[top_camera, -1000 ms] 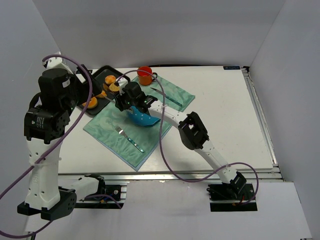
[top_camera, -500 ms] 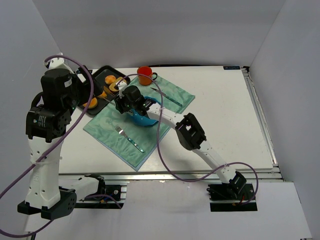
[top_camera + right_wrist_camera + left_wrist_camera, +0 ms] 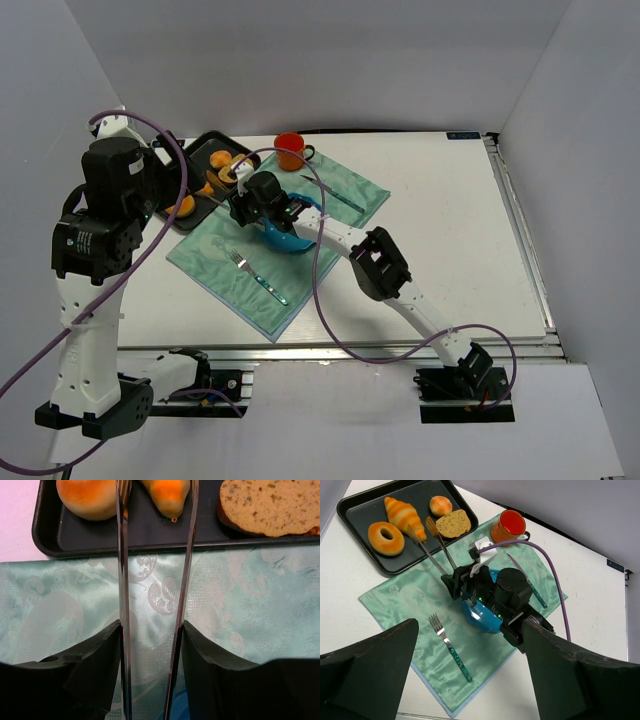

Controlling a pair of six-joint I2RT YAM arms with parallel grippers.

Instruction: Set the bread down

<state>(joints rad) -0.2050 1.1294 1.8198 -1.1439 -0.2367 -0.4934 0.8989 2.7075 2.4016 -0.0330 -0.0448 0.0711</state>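
Note:
The croissant (image 3: 405, 515) lies on the black tray (image 3: 351, 509), beside a donut (image 3: 386, 538). In the right wrist view its pointed end (image 3: 167, 492) shows between the two arms of the metal tongs (image 3: 122, 570). My right gripper (image 3: 151, 630) is part open around the tongs, whose arms stand apart and reach over the tray's edge (image 3: 150, 547). It hovers above the blue plate (image 3: 481, 619) on the green cloth (image 3: 395, 600). My left gripper (image 3: 470, 680) is open and empty, high above the table's left side.
A bread slice (image 3: 452, 523) and a small bun (image 3: 440, 504) also lie on the tray. A red mug (image 3: 509, 525), a knife (image 3: 527, 580) and a fork (image 3: 447, 647) sit on or by the cloth. White walls enclose the table.
My right gripper with the tongs has moved a little left toward the tray over the last second. The left arm has shifted slightly and then held still.

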